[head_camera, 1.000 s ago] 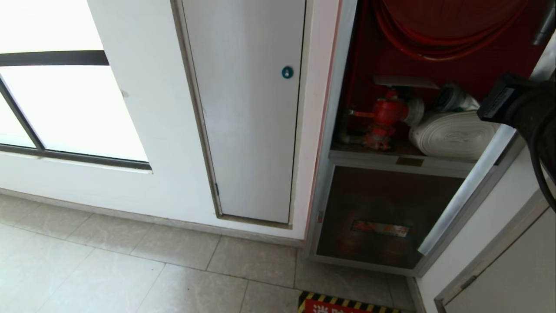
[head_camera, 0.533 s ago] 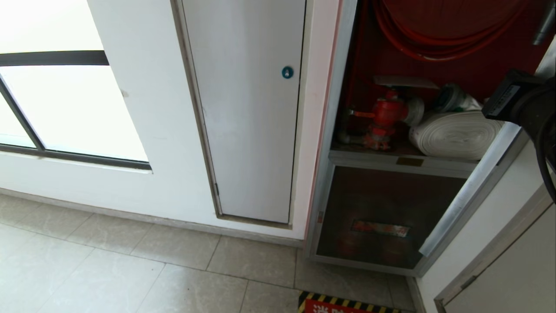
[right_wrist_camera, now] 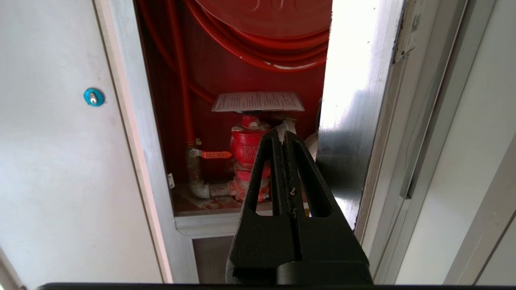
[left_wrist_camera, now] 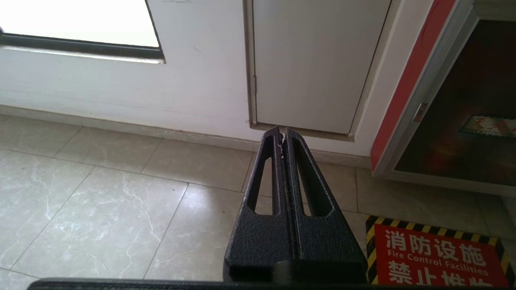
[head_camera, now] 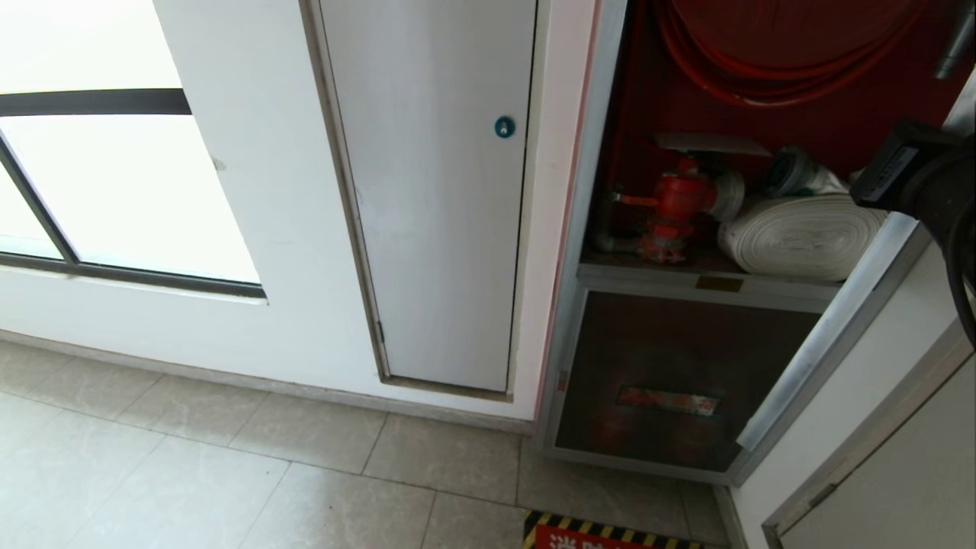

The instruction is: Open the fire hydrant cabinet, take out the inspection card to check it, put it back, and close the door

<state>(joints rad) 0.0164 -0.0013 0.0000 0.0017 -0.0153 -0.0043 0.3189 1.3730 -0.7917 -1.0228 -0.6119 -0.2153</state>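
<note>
Right black gripper [right_wrist_camera: 281, 139], pinched closed and empty, faces the flat pale printed inspection card [right_wrist_camera: 258, 101] at twelve o'clock, seemingly pushing the cabinet door further open.

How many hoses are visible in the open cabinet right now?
2. The red coiled hose hangs in the upper part of the cabinet; the white rolled hose lies on the shelf, right of the red valve. Others may be hidden.
</note>
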